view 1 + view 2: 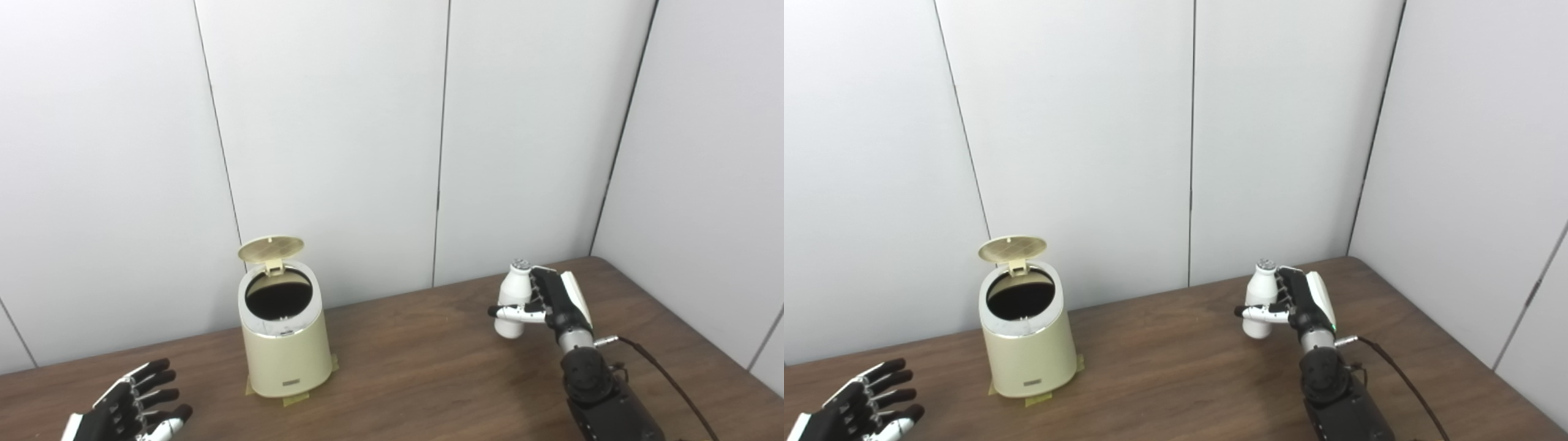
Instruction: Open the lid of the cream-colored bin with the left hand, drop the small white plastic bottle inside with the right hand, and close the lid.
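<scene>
White wall panels with dark vertical seams close off the far and right edges of a brown wood-grain counter [429, 361].

Bottle [513, 298]: small, white, upright, ribbed cap on top. Grasped by the right hand [554, 300], with fingers wrapped around the back of the body and the thumb across the front. It sits toward the counter's far right corner, well apart from the bin. Whether its base touches the wood or hangs just above it cannot be told.

Bin [285, 343]: cream, round, slightly tapered, standing near the far edge, left of centre. Lid [271, 248] is swung up on its rear hinge and stands open; the dark interior is visible through the mouth. Small label plate low on the front. Tape tabs [295, 400] show under the base at front and sides.

Left hand [131, 405]: at the near left corner, released, fingers spread, holding nothing, apart from the bin.

Right forearm rises from the near edge; a dark cable [667, 380] runs off the wrist toward the near right corner.
</scene>
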{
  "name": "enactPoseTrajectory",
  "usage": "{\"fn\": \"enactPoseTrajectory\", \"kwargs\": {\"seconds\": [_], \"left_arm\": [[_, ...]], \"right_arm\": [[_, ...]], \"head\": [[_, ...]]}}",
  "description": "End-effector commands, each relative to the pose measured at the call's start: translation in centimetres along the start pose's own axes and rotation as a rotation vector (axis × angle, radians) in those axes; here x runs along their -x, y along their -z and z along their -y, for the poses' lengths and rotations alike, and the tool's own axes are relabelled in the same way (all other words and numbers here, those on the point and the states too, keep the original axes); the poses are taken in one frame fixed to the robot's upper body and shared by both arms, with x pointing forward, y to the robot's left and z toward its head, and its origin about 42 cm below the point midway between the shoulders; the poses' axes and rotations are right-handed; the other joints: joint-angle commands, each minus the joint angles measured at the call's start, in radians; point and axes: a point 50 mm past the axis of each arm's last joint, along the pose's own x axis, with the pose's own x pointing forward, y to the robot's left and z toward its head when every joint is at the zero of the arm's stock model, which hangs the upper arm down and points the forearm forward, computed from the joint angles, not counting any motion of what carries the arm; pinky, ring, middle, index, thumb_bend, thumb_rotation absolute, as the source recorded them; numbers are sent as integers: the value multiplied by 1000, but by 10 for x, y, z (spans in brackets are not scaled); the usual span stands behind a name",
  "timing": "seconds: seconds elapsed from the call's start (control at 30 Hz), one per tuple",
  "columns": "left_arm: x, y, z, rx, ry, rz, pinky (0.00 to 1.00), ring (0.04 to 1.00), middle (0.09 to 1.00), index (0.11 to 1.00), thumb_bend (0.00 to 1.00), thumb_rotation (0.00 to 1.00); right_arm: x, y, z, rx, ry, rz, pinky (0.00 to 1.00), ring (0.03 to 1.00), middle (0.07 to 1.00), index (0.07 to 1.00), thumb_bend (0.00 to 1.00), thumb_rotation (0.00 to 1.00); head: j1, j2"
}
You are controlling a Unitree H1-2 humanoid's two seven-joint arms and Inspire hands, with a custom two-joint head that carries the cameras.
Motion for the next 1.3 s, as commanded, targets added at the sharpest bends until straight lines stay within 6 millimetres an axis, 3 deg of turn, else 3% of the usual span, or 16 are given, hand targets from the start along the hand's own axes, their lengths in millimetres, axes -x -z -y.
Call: {"fn": "enactPoseTrajectory", "kwargs": {"seconds": [0.0,0.27,0.47,0.6,0.8,1.0,1.27], "left_arm": [[-10,-22,-3,-18,0,98,585,710,776,799,568,0],[-12,-19,-2,-12,9,94,586,709,777,800,574,0],[-14,-16,1,-13,16,95,570,692,768,794,607,0],[-15,-11,4,-47,19,99,553,667,752,785,629,0],[-17,-4,14,-10,29,106,531,649,748,772,642,0],[-18,-2,27,-2,24,97,539,644,737,762,669,0],[-20,-1,43,-7,34,125,584,642,723,755,696,49]], "right_arm": [[-18,-31,23,-5,69,139,324,368,425,525,521,0],[-10,-48,25,-19,68,246,347,377,474,541,512,0],[-4,-96,9,-47,12,358,316,370,491,550,509,0],[2,-148,-8,-55,-67,470,329,389,494,530,513,0],[4,-198,-34,-45,-153,568,309,377,482,544,512,0],[1,-228,-55,-101,-212,609,322,393,489,531,515,0],[14,-272,-83,-173,-304,687,289,373,478,540,512,0]], "head": [[1,1],[18,-2],[47,-5],[82,-9],[138,-15],[217,-22],[302,-23]]}}
